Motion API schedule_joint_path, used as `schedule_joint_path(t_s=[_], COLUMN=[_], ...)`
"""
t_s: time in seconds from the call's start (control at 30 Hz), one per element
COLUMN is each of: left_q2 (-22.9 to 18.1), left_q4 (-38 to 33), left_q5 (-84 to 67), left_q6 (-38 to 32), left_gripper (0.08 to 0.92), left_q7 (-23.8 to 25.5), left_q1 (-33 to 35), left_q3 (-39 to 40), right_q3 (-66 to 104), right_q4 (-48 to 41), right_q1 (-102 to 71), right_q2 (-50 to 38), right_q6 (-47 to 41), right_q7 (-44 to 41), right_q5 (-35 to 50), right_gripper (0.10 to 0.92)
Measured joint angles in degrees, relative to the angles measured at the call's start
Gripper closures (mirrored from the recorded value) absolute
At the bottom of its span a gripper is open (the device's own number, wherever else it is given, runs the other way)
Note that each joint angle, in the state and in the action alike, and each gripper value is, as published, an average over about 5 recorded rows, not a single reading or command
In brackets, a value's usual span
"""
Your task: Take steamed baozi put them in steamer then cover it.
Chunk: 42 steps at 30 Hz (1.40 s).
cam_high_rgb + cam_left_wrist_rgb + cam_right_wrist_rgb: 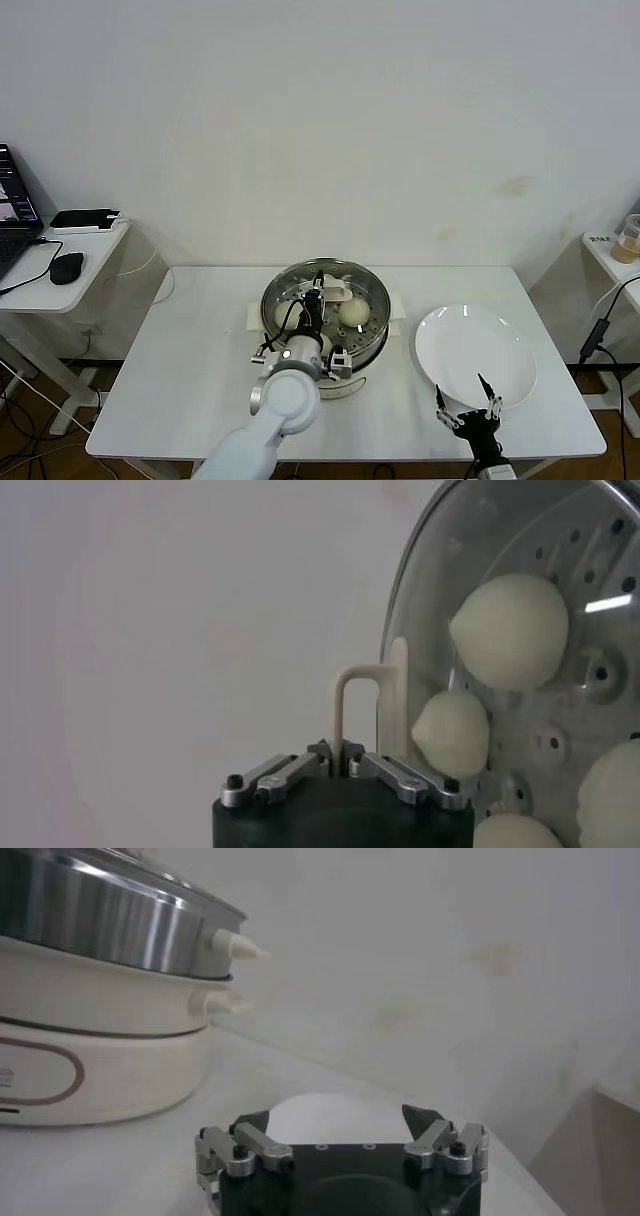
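The steamer (372,330) stands at the table's middle, a steel pot on a cream base, and also shows in the right wrist view (110,933). The glass cover (345,283) lies over it. My left gripper (318,292) is above it, shut on the cover's cream handle (358,705). Through the glass I see several baozi (508,630) on the perforated tray; some show in the head view (353,312). My right gripper (467,398) is open and empty at the near edge of the white plate (475,350), low by the table's front right (340,1120).
The white plate (325,1114) holds nothing. A side table at the left carries a laptop (12,215), a mouse (66,266) and a black device. A shelf with a cup (630,238) and cables stands at the right. The wall is close behind.
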Motion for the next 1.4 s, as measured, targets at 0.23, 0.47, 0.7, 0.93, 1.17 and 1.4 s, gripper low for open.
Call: schedule_joint_path(t_s=[0.23, 0.47, 0.7, 0.93, 1.17, 1.4], left_q2=[-0.3, 0.4, 2.8, 7.3, 9.8, 9.1], left_q4=[-0.6, -2.2, -5.9, -12.6, -20.3, -22.7], left_q5=[-0.2, -0.2, -1.3, -4.2, -15.3, -39.5], left_q6=[-0.2, -0.4, -0.9, -2.0, -5.0, -13.0], left_gripper=[0.751, 0.551, 0.343, 0.188, 0.177, 0.177], left_q7=[-0.3, -0.5, -0.9, -2.9, -9.4, -18.8], left_q1=[0.8, 1.9, 4.0, 8.3, 15.8, 26.3], left_q3=[-0.1, 0.1, -0.1, -1.8, -8.0, -19.9], right_q3=[0.0, -0.1, 0.2, 0.3, 0.3, -0.3], right_q4=[-0.1, -0.1, 0.0, 0.0, 0.7, 1.6], right_q1=[0.0, -0.2, -0.6, -1.2, -2.1, -3.0], right_q2=[-0.1, -0.1, -0.1, -0.4, -1.6, -2.7], right_q6=[0.0, 0.1, 0.1, 0.2, -0.4, -1.0], right_q7=[0.0, -0.1, -0.1, 0.0, -0.2, -1.0], right_q5=[-0.1, -0.3, -0.5, -0.6, 0.6, 3.0], right_gripper=[0.203, 0.203, 0.203, 0.203, 0.203, 0.203])
